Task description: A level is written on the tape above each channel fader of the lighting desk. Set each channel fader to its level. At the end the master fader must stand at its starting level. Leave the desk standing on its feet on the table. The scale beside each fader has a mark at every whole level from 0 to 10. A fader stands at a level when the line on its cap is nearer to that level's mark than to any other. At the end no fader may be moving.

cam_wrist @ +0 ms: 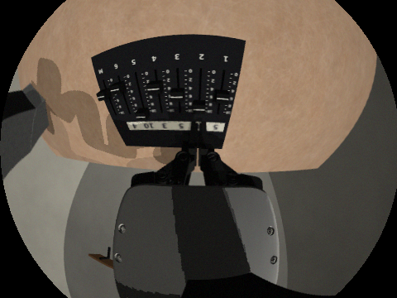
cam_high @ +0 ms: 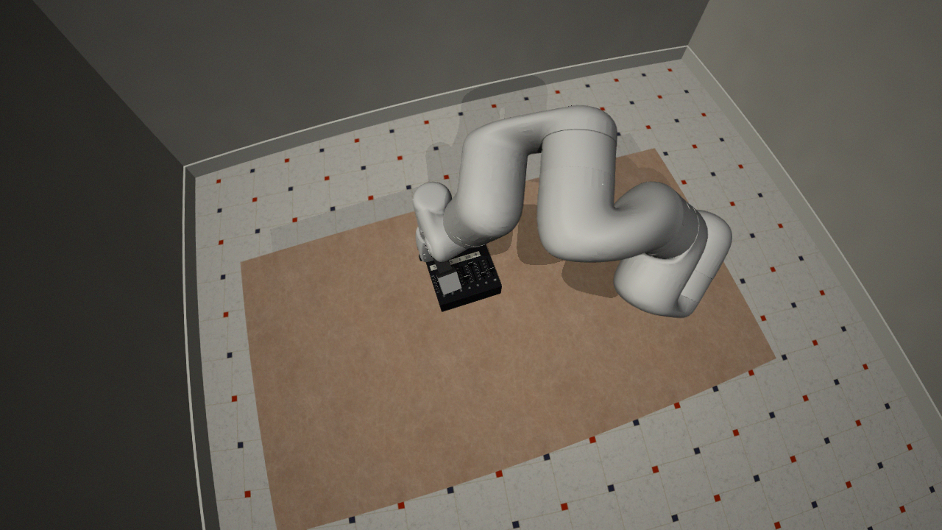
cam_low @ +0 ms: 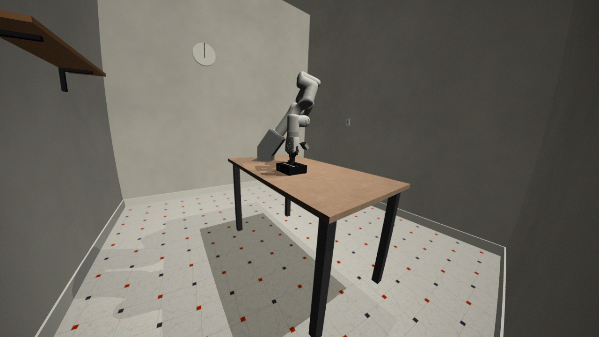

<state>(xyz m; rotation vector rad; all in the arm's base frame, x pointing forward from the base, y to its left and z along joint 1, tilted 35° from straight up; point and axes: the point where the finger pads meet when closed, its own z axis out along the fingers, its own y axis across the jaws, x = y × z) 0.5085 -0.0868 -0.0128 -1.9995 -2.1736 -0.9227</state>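
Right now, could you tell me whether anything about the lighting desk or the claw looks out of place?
Nothing stands out. The lighting desk sits flat on the table, turned slightly askew to its edges. The claw is shut, holding nothing, at the desk's tape-strip edge. The fader caps stand at different heights.
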